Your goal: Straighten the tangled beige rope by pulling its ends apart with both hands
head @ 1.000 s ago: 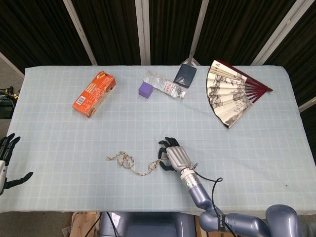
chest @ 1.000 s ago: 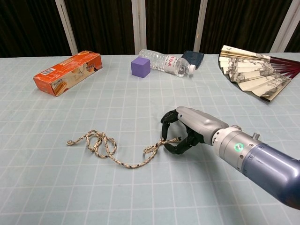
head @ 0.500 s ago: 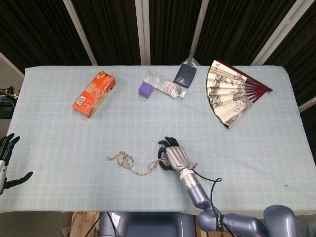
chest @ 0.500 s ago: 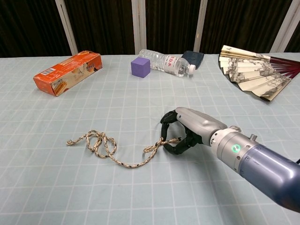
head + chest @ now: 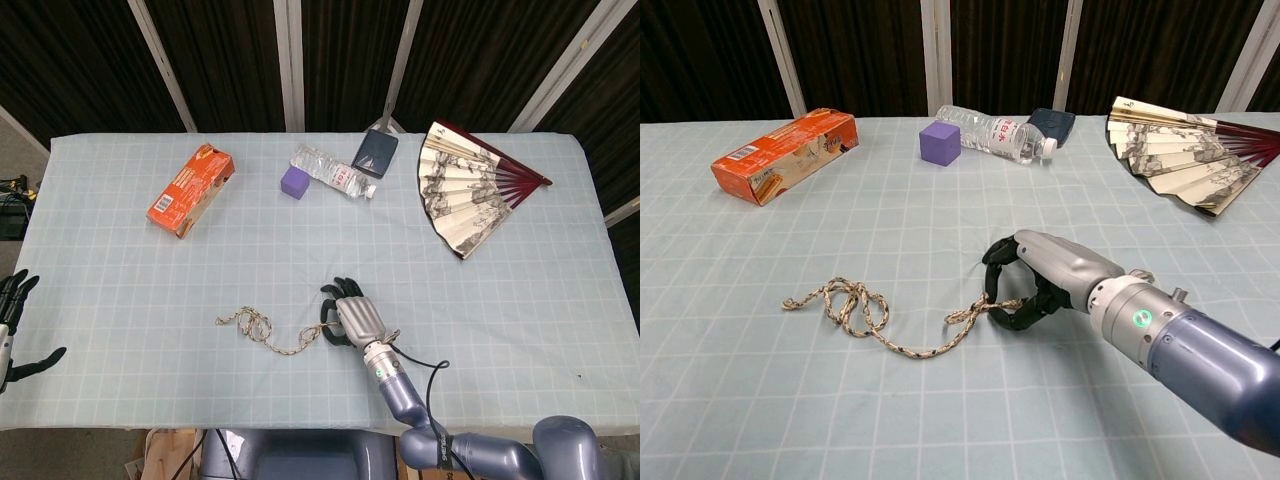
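Surface [image 5: 120, 300] covered in pale blue-grey cloth with white grid lines, filling most of head view; cloth lies flat, a few soft creases toward 3 o'clock. Behind it, from 10 to 2 o'clock, dark pleated curtain [image 5: 220, 60] as backdrop, nearly black. Pale metal frame bars [image 5: 288, 60] run up in front of curtain, some vertical, some slanted. Bare grey floor [image 5: 15, 150] at 9 o'clock beside the surface edge, some dark gear there too small to tell. Cardboard box edge [image 5: 165, 450] at 7 o'clock under the front edge. Light even, soft, weak shadows. Chest view: same curtain and bars across top.
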### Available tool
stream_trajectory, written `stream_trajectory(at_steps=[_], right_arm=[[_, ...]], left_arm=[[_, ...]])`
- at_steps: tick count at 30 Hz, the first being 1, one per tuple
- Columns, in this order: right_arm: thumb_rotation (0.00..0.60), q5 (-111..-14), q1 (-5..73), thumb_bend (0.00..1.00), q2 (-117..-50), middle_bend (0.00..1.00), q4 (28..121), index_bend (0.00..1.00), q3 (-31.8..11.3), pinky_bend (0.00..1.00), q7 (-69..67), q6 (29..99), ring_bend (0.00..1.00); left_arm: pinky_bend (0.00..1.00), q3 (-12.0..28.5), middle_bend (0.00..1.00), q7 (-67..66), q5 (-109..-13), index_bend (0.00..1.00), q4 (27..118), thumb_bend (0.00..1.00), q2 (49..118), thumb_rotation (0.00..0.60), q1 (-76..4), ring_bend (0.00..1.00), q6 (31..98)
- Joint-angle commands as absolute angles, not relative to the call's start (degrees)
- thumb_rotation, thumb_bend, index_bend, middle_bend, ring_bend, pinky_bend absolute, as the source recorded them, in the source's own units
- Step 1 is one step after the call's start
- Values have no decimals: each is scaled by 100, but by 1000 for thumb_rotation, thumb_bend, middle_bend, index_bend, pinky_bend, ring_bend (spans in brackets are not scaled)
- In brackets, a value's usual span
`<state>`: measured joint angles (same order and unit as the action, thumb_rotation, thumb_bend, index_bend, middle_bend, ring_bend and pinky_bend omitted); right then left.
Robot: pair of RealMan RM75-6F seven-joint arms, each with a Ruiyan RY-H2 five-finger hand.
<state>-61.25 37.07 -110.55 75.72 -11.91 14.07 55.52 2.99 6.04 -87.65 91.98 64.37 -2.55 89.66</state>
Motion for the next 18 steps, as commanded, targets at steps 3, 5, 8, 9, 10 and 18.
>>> stream_trajectory(at_steps=[3, 5, 8, 9, 10, 18], right_arm=[[600, -6093, 3692, 442, -11047, 237, 7578, 590, -1182, 0, 1434, 5547, 0], [600, -6075, 3685, 469, -11045, 243, 7585, 613, -1179, 0, 1440, 5541, 0], [600, -6069, 3675, 474, -11036, 251, 7594, 633, -1170, 0, 1445, 5539, 0], [600, -6070, 3670, 475, -11031, 251, 7597, 634, -1168, 0, 1443, 5541, 0], [600, -6069, 3663, 475, -11024, 251, 7599, 634, -1168, 0, 1442, 5547, 0], [600, -6153, 3584, 480, -10782, 251, 7825, 639, -1183, 0, 1384, 5643, 0]], left_arm=[[0, 302, 0, 608, -8761, 54, 9203, 129, 6436, 600, -254, 0, 8972], [0, 303, 0, 611, -8753, 55, 9207, 129, 6434, 600, -254, 0, 8967], [0, 304, 0, 611, -8749, 55, 9208, 130, 6432, 600, -255, 0, 8965], [0, 304, 0, 613, -8750, 55, 9209, 130, 6432, 600, -255, 0, 8967], [0, 304, 0, 614, -8750, 55, 9209, 130, 6431, 600, -255, 0, 8968], [0, 294, 0, 618, -8747, 55, 9205, 129, 6423, 600, -256, 0, 8950]])
